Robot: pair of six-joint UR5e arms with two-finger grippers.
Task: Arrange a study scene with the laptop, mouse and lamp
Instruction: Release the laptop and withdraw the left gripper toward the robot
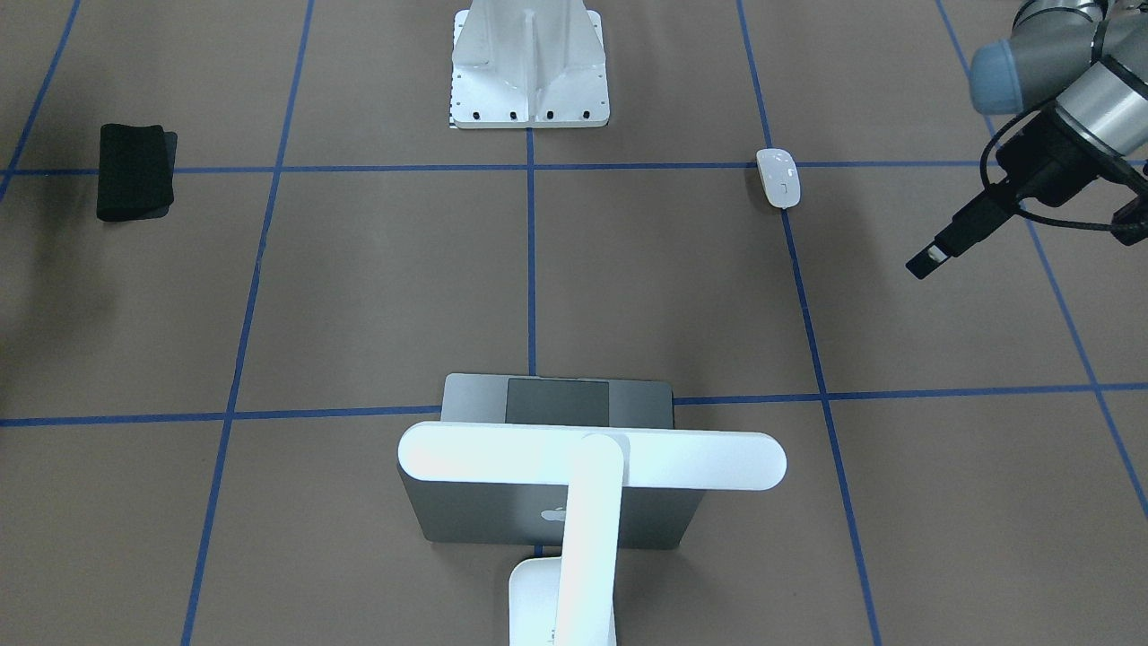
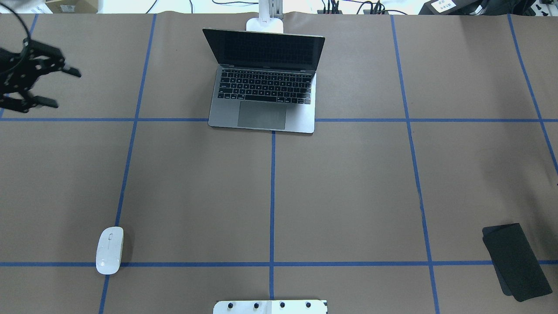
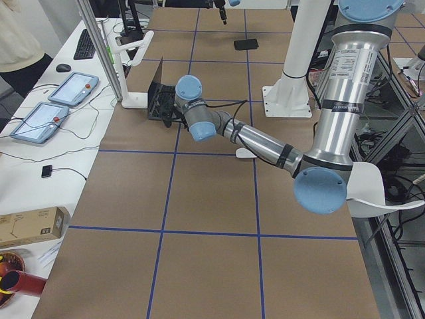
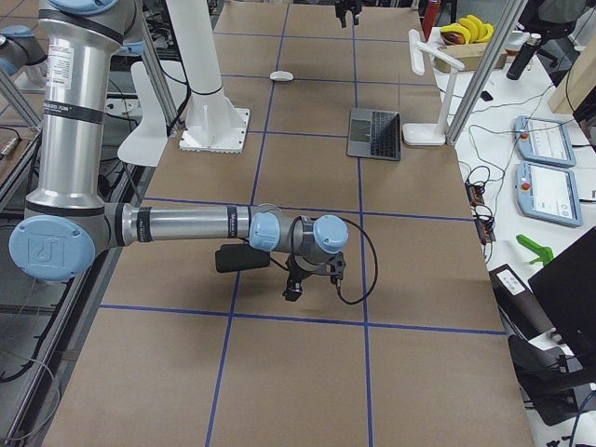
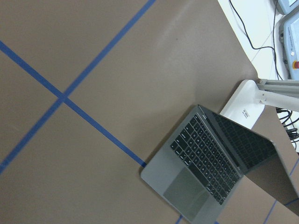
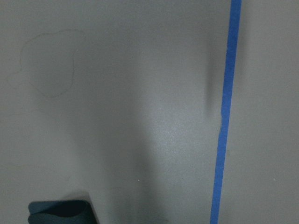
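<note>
Brown paper covers the table (image 2: 348, 196), ruled into squares by blue tape. From my station the left arm (image 3: 259, 143) stretches out low over its half, and in the left side view it hides part of the laptop from me. The right arm (image 4: 186, 225) lies out flat near its own end. The lamp (image 1: 592, 458) stands at the far middle edge, its base just behind the laptop. In the front-facing view its bar head crosses above the lid and blocks part of its back. The white bolted pedestal (image 2: 270, 306) sits at the near middle edge. The laptop (image 2: 261, 113) is open on the far middle of the table, screen dark, keys facing the robot, front edge on a tape line. A flat black pad (image 2: 516, 261) lies near the right corner, close beside the right wrist. The mouse (image 2: 109, 250) rests on the near left, just by a tape crossing, well apart from the laptop. The left gripper (image 2: 67, 89) hangs at the far left with its fingers spread and nothing between them. The right gripper (image 4: 292, 293) also has its fingers wide open.
</note>
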